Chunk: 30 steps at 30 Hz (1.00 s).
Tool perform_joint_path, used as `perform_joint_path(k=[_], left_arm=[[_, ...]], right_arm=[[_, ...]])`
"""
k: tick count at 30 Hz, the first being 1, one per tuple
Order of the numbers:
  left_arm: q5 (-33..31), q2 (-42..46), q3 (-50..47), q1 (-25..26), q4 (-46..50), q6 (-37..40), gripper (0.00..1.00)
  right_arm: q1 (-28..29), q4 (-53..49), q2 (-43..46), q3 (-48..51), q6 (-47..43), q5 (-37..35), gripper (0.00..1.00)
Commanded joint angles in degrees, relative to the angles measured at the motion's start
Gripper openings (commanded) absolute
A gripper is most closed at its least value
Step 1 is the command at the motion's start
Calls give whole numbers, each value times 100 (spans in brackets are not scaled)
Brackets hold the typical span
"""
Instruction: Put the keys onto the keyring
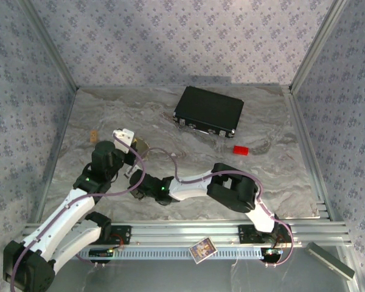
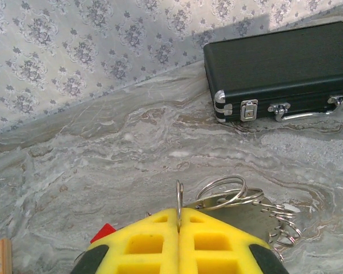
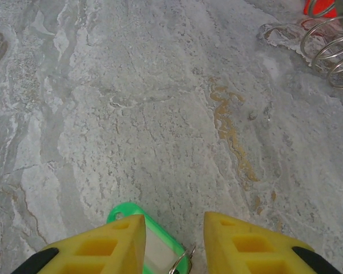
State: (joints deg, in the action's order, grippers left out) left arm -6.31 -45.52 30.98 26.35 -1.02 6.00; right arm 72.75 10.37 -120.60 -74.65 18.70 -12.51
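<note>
The keyring (image 2: 228,193) is a loose bunch of thin silvery rings held up above the marbled table (image 2: 103,154), well in front of the black case (image 2: 280,63) and off toward its left end. One ring of the bunch stands upright, pinched in the seam between the yellow fingers of the left gripper (image 2: 179,216), which are pressed together on it. The rest of the rings trail off to the right of those fingers.

The red key (image 2: 103,232) peeks out just beside the left gripper on its left side, farther from the case than the rings; only a corner of its head can be seen.

The green key (image 3: 157,245) lies flat on the table, farther still from the case. It sits in the gap of the right gripper (image 3: 174,220), whose yellow fingers are spread apart, one of them partly over its head.

From above, a small red block (image 1: 240,149) rests just in front of the case's right end.
</note>
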Motion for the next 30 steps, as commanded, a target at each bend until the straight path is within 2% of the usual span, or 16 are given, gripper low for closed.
perform_joint_path(k=[1,13,23,30], left_arm=[[205,97,31,50,-232,-51,0],[231,101,88,55,-232,-2,0],[209,131,66,53,-199,42,0],[296,146,46,55,-230,83,0]], right_arm=[[-42,-419,-262,-221,138,-102,32],[-67,-809,-333,-366,265,-146,29],[-51,-802,-51,-202,213,-183,0],[-61,-755,918,748,61,-327,0]])
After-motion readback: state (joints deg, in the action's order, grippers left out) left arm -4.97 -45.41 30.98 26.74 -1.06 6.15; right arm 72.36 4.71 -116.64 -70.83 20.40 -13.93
